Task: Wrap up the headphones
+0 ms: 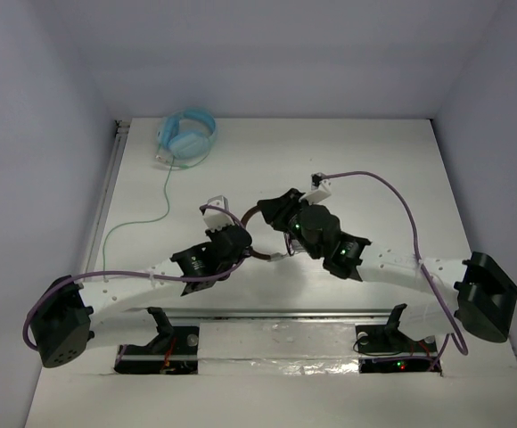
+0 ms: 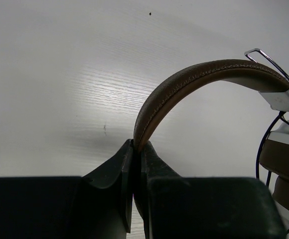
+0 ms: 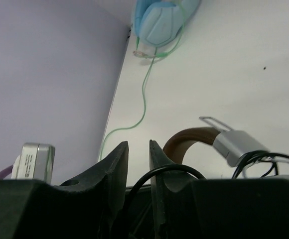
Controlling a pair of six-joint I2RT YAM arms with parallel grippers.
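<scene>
The headphones (image 2: 194,74) lie near the middle of the white counter (image 1: 348,152), between both arms. The left gripper (image 2: 137,147) is clamped on their brown headband. The right gripper (image 3: 138,149) has its fingers slightly apart, with the black cable (image 3: 174,167) looping just beside it.

Pincer (image 3: 138,145) ajar, headphones (image 3: 189,135) just beyond

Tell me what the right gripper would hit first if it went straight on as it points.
Ahead of the right gripper, probably the green cable on the table, then the blue headphones; the headband sits just beside that line. Depth is unclear.
</scene>
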